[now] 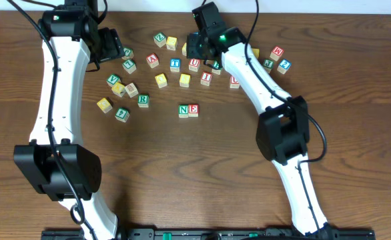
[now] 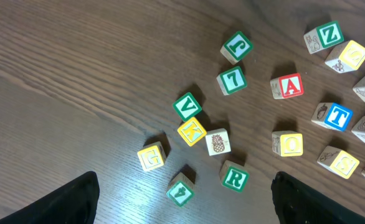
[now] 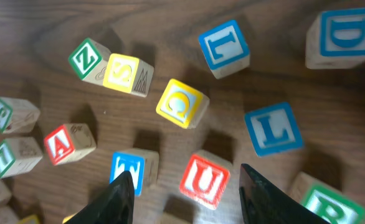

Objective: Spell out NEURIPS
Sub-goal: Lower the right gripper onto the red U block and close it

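Observation:
Green N (image 1: pixel 183 110) and red E (image 1: pixel 193 109) blocks stand side by side at mid-table. My right gripper (image 1: pixel 199 48) is open and empty above the back cluster. In the right wrist view its fingers (image 3: pixel 192 196) straddle a red U block (image 3: pixel 202 180) without touching it; the U also shows in the overhead view (image 1: pixel 194 64). A yellow S block (image 3: pixel 127 73) lies further off. My left gripper (image 1: pixel 112 47) is open and empty at the back left. Its fingers (image 2: pixel 184 183) hang above a green 4 block (image 2: pixel 181 190), with a green R block (image 2: pixel 235 178) beside it.
Loose letter blocks are scattered across the back of the table: a blue T (image 3: pixel 129 171), yellow Q (image 3: pixel 181 103), red A (image 3: pixel 63 142), green Z (image 3: pixel 84 58) and blue L (image 3: pixel 273 129). More blocks lie at the far right (image 1: pixel 277 53).

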`<control>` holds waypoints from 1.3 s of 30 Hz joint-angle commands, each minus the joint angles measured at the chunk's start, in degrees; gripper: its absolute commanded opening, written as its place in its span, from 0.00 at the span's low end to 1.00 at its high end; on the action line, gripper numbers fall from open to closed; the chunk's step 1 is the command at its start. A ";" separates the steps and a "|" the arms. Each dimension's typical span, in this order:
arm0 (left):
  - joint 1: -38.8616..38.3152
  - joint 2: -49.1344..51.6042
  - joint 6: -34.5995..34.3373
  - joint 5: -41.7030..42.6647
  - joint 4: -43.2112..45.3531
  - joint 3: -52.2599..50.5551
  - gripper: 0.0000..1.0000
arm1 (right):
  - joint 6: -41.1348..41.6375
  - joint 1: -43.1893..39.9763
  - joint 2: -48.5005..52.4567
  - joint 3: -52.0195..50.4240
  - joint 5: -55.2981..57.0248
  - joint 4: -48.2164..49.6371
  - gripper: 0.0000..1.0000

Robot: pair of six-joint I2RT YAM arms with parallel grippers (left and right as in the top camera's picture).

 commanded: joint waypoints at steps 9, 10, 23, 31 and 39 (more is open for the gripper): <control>0.13 0.61 0.11 -0.98 -0.61 -0.28 0.87 | 0.37 1.20 3.98 1.86 4.55 -1.09 0.45; 0.13 0.61 0.11 -0.98 -0.61 -0.28 0.87 | 0.39 1.29 3.98 1.84 4.57 -0.92 0.44; 0.13 0.61 0.11 -0.96 -0.76 -0.28 0.87 | 1.73 1.81 6.95 1.81 5.25 0.57 0.42; 0.13 0.61 0.11 -0.96 -0.79 -0.28 0.87 | 1.73 1.95 7.61 1.79 5.40 1.03 0.39; 0.13 0.61 0.11 -0.98 -0.81 -0.28 0.87 | 1.90 1.97 7.72 1.79 5.40 0.35 0.31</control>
